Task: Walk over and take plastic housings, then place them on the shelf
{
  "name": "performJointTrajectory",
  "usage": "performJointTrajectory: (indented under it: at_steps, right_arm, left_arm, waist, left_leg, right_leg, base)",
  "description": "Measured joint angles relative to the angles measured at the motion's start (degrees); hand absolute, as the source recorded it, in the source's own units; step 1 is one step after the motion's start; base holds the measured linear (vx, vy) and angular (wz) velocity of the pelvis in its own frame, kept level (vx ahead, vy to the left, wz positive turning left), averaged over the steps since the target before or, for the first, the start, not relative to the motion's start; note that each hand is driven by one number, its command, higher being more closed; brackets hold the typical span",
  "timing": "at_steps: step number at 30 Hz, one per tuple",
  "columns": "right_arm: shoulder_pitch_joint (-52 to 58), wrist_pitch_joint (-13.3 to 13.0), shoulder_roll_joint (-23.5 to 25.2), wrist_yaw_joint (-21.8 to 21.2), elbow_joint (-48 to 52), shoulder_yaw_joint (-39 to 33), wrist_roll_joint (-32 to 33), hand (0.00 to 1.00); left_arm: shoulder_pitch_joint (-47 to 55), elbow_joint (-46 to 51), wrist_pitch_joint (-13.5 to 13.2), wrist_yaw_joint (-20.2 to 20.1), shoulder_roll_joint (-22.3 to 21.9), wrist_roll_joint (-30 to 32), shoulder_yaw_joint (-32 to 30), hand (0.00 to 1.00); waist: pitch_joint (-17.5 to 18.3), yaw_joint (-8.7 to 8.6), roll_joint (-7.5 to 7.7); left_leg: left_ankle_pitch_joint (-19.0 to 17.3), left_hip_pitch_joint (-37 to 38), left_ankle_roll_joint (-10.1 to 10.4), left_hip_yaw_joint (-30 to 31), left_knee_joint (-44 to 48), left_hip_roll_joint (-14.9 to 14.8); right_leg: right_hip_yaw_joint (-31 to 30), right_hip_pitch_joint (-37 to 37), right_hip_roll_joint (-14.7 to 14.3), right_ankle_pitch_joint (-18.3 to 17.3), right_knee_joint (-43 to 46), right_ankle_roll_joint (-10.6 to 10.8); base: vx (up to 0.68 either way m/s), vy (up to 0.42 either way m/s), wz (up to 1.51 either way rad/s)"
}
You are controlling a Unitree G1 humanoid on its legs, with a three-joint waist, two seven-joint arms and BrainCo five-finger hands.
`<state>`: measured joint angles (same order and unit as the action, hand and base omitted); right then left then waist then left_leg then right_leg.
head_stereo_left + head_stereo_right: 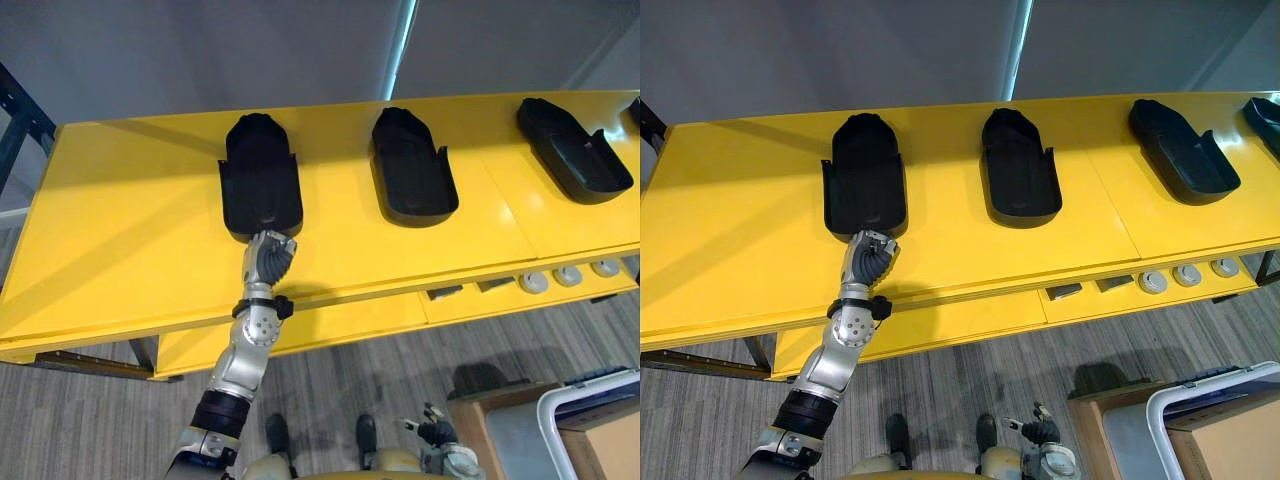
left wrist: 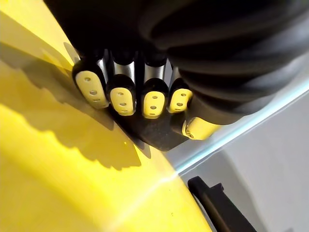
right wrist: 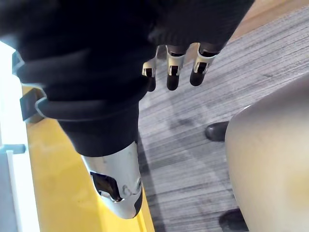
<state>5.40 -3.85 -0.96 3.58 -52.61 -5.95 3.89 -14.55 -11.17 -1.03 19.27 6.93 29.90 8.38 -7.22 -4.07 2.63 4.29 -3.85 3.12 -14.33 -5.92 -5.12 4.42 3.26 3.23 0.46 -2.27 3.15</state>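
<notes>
Left hand (image 1: 268, 255) is curled empty against the leftmost housing (image 1: 260, 175) at the end nearest the yellow shelf's (image 1: 130, 230) front edge. Its fingers (image 2: 123, 96) are curling in toward the palm, with the thumb (image 2: 198, 128) closing in beside them. This housing is lying flat toward the shelf's left end; the middle housing (image 1: 412, 170) and right housing (image 1: 575, 150) are sitting further along the shelf. Right hand (image 3: 174, 67) is hanging below the shelf front, fingers loose, holding nothing.

Risk: the fingers have no hold on the thin lip, so the housing is likely to slip or tip, or skid off the front edge. Another housing (image 1: 1265, 115) is getting cut off at the shelf's right end.
</notes>
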Motion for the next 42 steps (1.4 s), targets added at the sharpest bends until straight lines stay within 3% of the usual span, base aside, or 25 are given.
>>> performJointTrajectory:
  at_steps: [4,7,10,13,15,18,22,24,25,29,31,36,42]
  right_arm:
    - [-0.1,0.0,0.0,0.0,-0.3,0.0,0.0,0.0]
    - [-0.1,-0.1,0.1,0.1,-0.6,-0.3,0.1,0.0]
    - [-0.1,-0.1,-0.1,0.1,-1.4,-0.3,0.0,0.0]
    - [0.0,-0.2,-0.3,0.1,-2.2,-0.4,0.0,0.0]
    - [0.2,-0.2,-0.4,0.1,-2.2,-1.0,0.0,0.0]
    - [0.5,-0.1,-0.6,0.3,-2.1,-1.0,0.1,0.0]
    - [3.2,0.3,-0.1,1.3,0.0,-0.9,0.1,0.0]
    - [3.8,0.4,0.1,1.3,0.2,-0.7,0.1,0.0]
    - [3.5,0.4,0.5,1.3,0.4,-0.7,0.1,0.0]
    - [4.0,1.2,2.0,1.2,5.2,-0.7,0.1,0.0]
    - [4.1,1.7,2.1,1.3,6.0,-0.7,0.1,0.0]
    - [4.1,1.8,2.2,1.4,6.2,-1.1,0.1,0.0]
    - [4.1,1.9,2.2,2.2,3.3,-3.2,0.0,0.0]
  left_arm:
    - [0.5,2.2,0.0,-0.2,0.1,-0.5,0.1,1.0]
    - [4.0,14.6,-0.9,-0.1,0.3,-3.0,0.5,1.0]
    - [6.5,28.0,-5.4,1.0,0.4,-9.1,-0.8,1.0]
    - [8.6,38.6,-11.3,4.2,0.0,-17.7,-9.3,1.0]
    - [9.9,40.1,-14.0,7.1,-0.3,-21.9,-16.6,1.0]
    - [16.1,39.6,-15.4,12.0,-2.7,-29.6,-29.4,1.0]
    - [25.8,33.4,-15.4,14.8,-4.2,-36.1,-36.3,1.0]
    - [29.3,26.6,-13.4,13.7,-4.9,-37.2,-36.7,1.0]
    - [30.9,21.2,-11.3,12.1,-5.2,-38.2,-37.2,0.0]
    - [31.4,-2.4,-4.2,4.5,-7.2,-38.2,-36.4,0.0]
    - [30.8,-10.9,-2.4,1.7,-8.3,-38.1,-34.4,0.0]
    - [28.9,-27.8,-1.3,-5.0,-9.0,-36.0,-29.3,0.0]
    - [26.9,-33.8,-1.3,-6.8,-8.7,-31.7,-25.3,0.0]
  waist:
    - [-0.1,-0.03,0.11]
    - [0.0,0.01,0.14]
    - [0.0,0.23,0.12]
    - [0.1,1.09,-0.04]
    - [0.1,1.93,-0.07]
    - [0.3,2.17,0.11]
    - [2.2,4.19,0.57]
    - [2.9,5.19,0.91]
    - [3.3,5.18,1.25]
    - [3.9,4.94,1.69]
    - [4.6,4.97,1.41]
    - [4.6,5.01,1.31]
    - [4.5,4.96,0.12]
  left_leg:
    - [0.0,0.0,0.0,0.1,0.0,0.0]
    - [0.1,0.0,0.0,0.3,0.4,0.0]
    - [0.1,1.0,0.0,0.9,0.4,0.0]
    - [0.0,1.6,0.0,1.6,0.4,-0.1]
    - [0.0,1.7,0.0,2.5,0.0,-0.1]
    - [-0.4,1.7,0.1,3.9,0.0,0.0]
    - [-0.5,1.5,-0.1,4.3,0.0,0.1]
    - [-0.7,1.7,-0.3,4.2,0.0,0.3]
    - [-0.8,1.7,-0.5,4.1,0.0,0.3]
    - [-0.4,3.6,-0.6,4.0,0.0,1.1]
    - [-0.7,3.9,-0.9,3.9,0.0,1.5]
    - [-0.9,4.7,-1.0,3.7,0.0,2.2]
    - [-0.8,4.8,-1.2,3.9,0.0,2.5]
  right_leg:
    - [0.1,-0.1,0.0,0.0,0.0,0.0]
    - [0.0,-0.2,0.1,0.0,0.0,0.0]
    - [0.1,-1.6,0.1,0.0,0.1,0.0]
    - [0.3,-2.3,0.0,0.0,0.3,0.0]
    - [0.8,-2.7,-0.1,-0.1,0.3,-0.1]
    - [3.1,-3.4,0.3,-1.7,2.2,-0.1]
    - [4.5,-3.6,0.9,-2.9,3.1,0.3]
    - [5.2,-4.0,1.1,-3.0,3.1,0.3]
    - [5.7,-4.1,1.6,-3.0,3.1,0.3]
    - [6.1,-6.0,2.5,-3.7,3.3,0.8]
    - [6.1,-6.1,3.0,-4.0,3.7,1.0]
    - [6.0,-6.2,3.2,-4.4,4.2,1.1]
    - [6.0,-6.2,3.1,-4.4,4.2,1.2]
  base:
    - [0.01,-0.001,0.0]
    - [0.02,-0.003,0.01]
    - [0.02,-0.004,0.08]
    - [-0.03,0.0,0.06]
    - [-0.08,-0.001,0.2]
    - [-0.07,0.008,0.37]
    - [0.0,0.021,0.2]
    - [0.06,0.003,0.14]
    - [0.05,0.027,0.04]
    - [0.05,0.024,0.04]
    - [0.04,0.032,0.0]
    - [0.0,0.0,0.0]
    - [0.0,0.0,0.0]
